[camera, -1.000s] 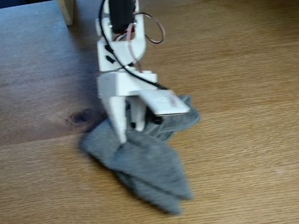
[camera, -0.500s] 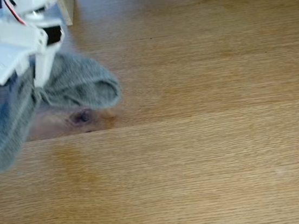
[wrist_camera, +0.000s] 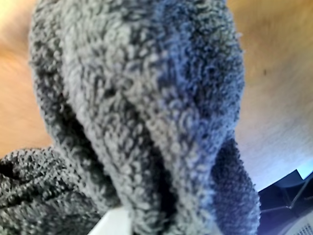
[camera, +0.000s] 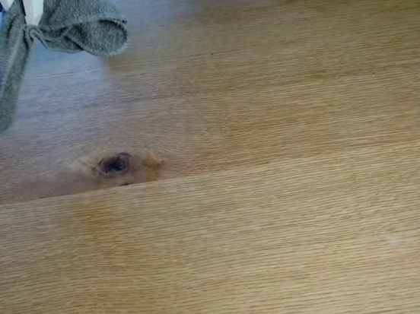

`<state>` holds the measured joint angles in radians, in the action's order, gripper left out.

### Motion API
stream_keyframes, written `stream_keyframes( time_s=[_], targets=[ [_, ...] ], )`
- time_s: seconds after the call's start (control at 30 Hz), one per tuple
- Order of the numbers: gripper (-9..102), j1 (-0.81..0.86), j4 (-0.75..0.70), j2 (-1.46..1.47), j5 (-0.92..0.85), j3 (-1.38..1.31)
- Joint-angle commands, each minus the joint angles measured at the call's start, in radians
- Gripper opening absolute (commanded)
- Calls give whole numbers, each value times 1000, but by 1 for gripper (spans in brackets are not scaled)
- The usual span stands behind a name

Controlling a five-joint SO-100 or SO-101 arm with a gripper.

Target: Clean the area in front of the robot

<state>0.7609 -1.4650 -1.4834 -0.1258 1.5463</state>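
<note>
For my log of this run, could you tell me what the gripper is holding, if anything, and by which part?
The gripper holds a grey cloth, pinched at a bunched fold near its middle, so both ends hang free above the tabletop.

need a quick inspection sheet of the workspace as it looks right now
surface: light oak tabletop of wide grained planks, one dark knot, a faint pale smudge lower right
job's things: grey cloth hangs above the table at the fixed view's top left; it fills the wrist view
clutter: nothing seen
grippers: only a white sliver of the claw shows at the top edge, cloth bunched at it and dangling below
cables: a bit of the arm's red wire at the fixed view's top left corner
surroundings: dark strip beyond the table's far edge, too little to identify
</note>
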Motion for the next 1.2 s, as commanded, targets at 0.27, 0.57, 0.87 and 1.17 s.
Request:
stream_keyframes(
  time_s=[0.27,0.57,0.87,1.17],
  targets=[
    [0,95,841,-218,-357,788],
    [0,132,1147,-279,-489,1065],
    [23,143,1227,-272,-514,1074],
    [33,129,1301,-304,-500,1075]
  ],
)
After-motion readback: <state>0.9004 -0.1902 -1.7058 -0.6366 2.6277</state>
